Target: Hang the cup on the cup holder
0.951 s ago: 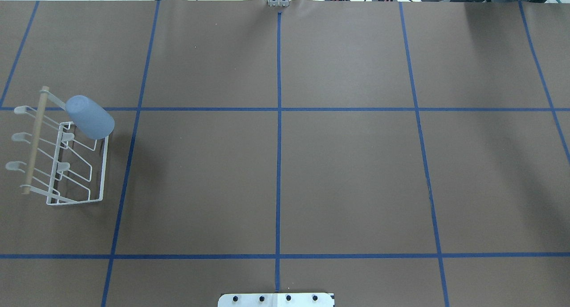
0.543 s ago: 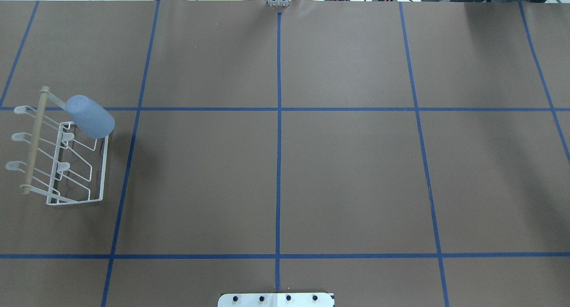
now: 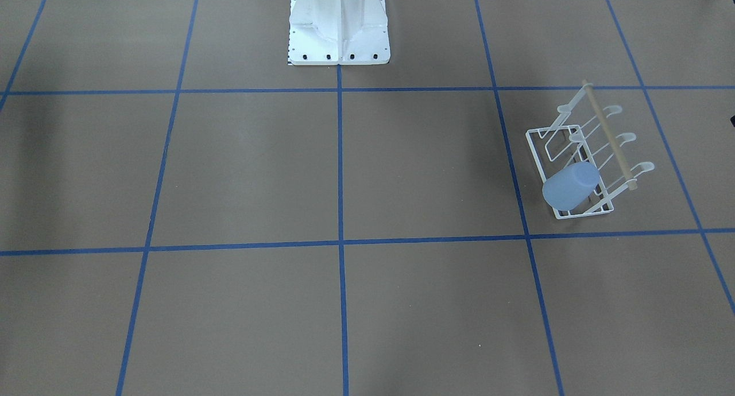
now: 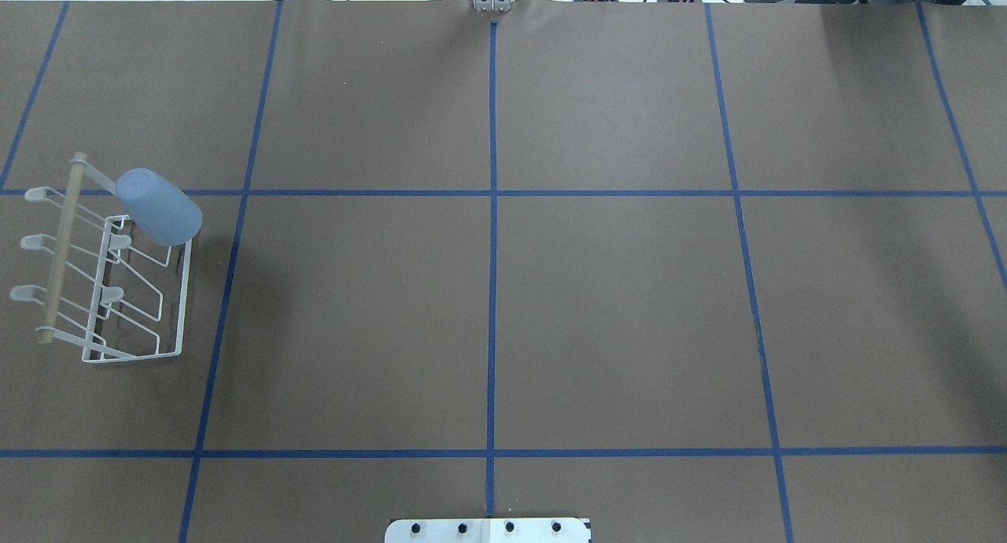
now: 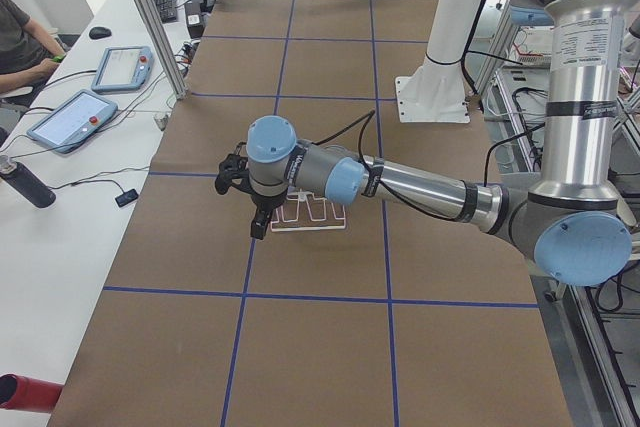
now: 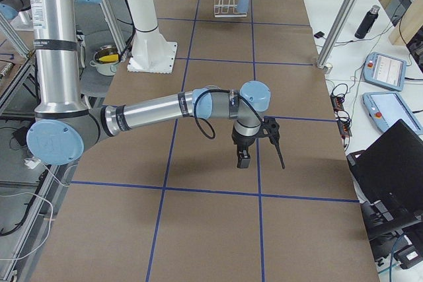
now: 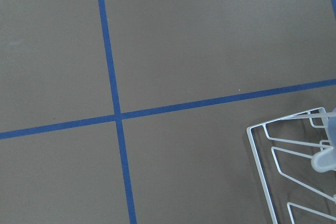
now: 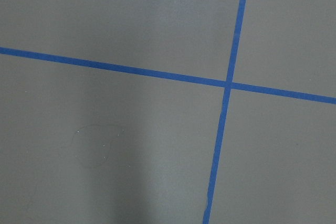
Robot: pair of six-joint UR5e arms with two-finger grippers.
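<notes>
The light-blue cup point(image 4: 160, 207) hangs upside down and tilted on a prong at the far end of the white wire cup holder point(image 4: 186, 299), at the table's left side. Both also show in the front-facing view, the cup point(image 3: 568, 185) on the cup holder point(image 3: 540, 169), and far off in the exterior right view point(image 6: 243, 3). My left gripper point(image 5: 245, 202) hovers above the table beside the rack point(image 5: 310, 215); it is open. My right gripper point(image 6: 261, 156) hovers over bare table far from the rack; it is open. The left wrist view shows a corner of the rack point(image 7: 294, 171).
The white pedestal base point(image 3: 339, 34) stands at the robot's edge of the table. Blue tape lines grid the brown table cover. A side table holds tablets point(image 5: 72, 117) and a dark bottle point(image 5: 25, 182), with a seated person point(image 5: 20, 42) beside it.
</notes>
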